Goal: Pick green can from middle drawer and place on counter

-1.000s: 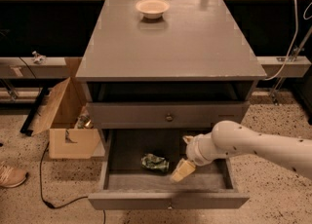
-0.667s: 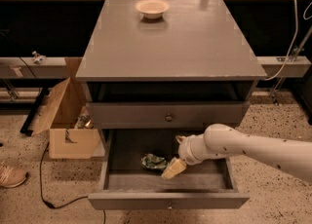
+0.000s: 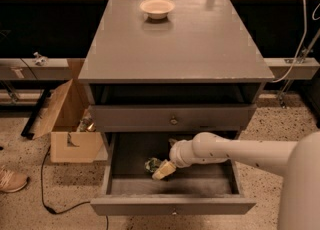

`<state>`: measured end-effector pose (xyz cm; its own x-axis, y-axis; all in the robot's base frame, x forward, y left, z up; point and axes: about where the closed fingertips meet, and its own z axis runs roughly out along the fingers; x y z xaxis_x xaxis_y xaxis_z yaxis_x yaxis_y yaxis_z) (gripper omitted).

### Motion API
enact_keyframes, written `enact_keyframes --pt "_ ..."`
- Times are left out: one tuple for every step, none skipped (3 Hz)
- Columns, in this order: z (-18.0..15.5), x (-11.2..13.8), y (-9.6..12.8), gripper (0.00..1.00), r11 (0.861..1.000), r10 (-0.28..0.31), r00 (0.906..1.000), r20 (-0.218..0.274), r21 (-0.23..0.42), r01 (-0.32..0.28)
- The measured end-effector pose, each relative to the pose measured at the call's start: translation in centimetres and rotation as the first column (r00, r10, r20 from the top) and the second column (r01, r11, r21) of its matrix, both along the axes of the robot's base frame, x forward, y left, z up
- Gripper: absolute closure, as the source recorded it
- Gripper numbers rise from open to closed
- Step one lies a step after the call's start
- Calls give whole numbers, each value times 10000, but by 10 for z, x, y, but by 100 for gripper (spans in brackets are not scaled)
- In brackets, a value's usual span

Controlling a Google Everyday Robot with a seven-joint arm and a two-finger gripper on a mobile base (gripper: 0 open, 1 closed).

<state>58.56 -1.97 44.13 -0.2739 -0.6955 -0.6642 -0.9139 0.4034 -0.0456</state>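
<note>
We find the gripper [image 3: 164,170] inside the open drawer [image 3: 150,207], against the green can [image 3: 152,164]; it is open, not yet gripping. We judge the pick is in hand; next comes a sure hold, then a lift to the counter [image 3: 175,49]

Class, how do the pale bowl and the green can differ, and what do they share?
The bowl is plain and pale; the green can is mottled green. The bowl sits on the counter; the can is in the open drawer, with the end effector beside it. Both are small.

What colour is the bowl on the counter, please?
Pale cream bowl, clearest in the camera view; the gripper is in the open drawer by the green can.
</note>
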Motion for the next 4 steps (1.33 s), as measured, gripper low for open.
enact_keyframes --pt "-27 5 16 0 9996 -35 10000 37 -268 36" --pt "-49 0 25 18 9979 49 10000 47 -649 -46" --pt "-68 -7 27 42 9959 177 9998 -36 -891 -180" --pt "-75 -12 16 73 9961 515 9987 -51 -712 -518"
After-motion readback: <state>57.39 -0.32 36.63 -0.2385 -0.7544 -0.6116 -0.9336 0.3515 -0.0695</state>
